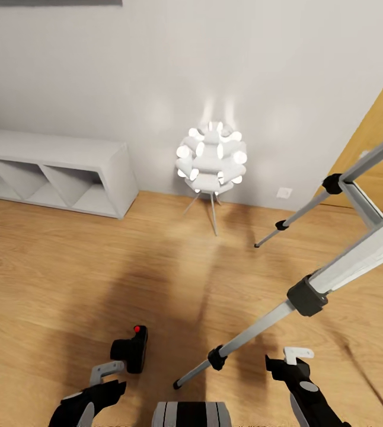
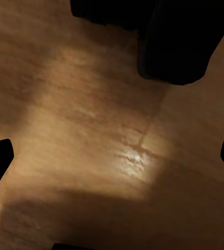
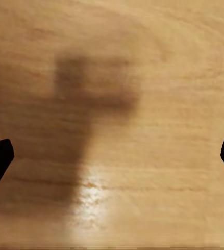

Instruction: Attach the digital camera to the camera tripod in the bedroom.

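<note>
Light wood floor (image 1: 67,267), pale grey wall (image 1: 156,71). White cube shelf (image 1: 55,172) at 10 o'clock, glowing lamp (image 1: 211,157) at 12, wooden door (image 1: 381,136) at 2. Camera tripod (image 1: 310,293) legs splayed at 3. Digital camera (image 1: 131,349) on floor just beyond left gripper (image 1: 99,385). Open floor between. Left, right gripper (image 1: 295,365) fingers spread, empty.

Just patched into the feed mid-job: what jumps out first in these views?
The glowing white lamp on thin legs against the grey wall grabs the eye first, right of the white cube shelves. Next, the camera tripod, its silver legs slanting across the right side of the head view. The digital camera lies on the wood floor, just ahead of the left gripper; the right gripper hangs open beside a tripod leg.
</note>
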